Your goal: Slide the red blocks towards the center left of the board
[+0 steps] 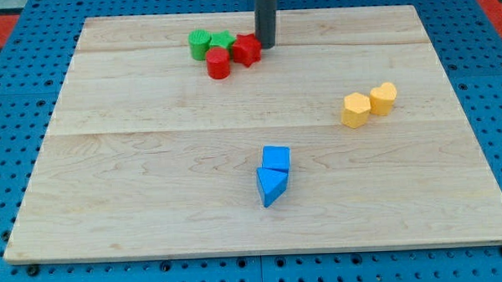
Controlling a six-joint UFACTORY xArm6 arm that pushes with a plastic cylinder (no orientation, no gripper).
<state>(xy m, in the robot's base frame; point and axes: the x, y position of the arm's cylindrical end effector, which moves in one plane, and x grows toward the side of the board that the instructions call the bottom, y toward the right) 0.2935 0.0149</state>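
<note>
Our tip: our tip (267, 46) is the bottom end of a dark rod. It has no claw, so there is nothing to open, close or hold with. It can only push.
Where our tip is: near the view's top of the wooden board (153, 203), right beside the red blocks.
Red star-like block: the red star-like block (248, 50) sits just to the view's left of our tip. It looks like they touch, or almost touch.
Red round block: the red round block (218, 63) is a bit further to the view's left of our tip and a little lower. It touches the other red block.
Green blocks: two green blocks (210, 44) sit to the view's left of our tip, past the red star-like block, snug against the reds.
Other blocks: two yellow blocks (369, 104) are far off to the view's lower right of our tip. Two blue blocks (273, 174) are well below it.
How the reds will feel: we think they are small, light and hard. They should slide easily on the smooth wood. They may spin or slip off to the side if we push off-middle.
Where to push: we cannot grab them. We think we should push on their view's top-right sides, in the middle of each face, so they go down and to the view's left.
Watch out: the green blocks may get dragged along too.
</note>
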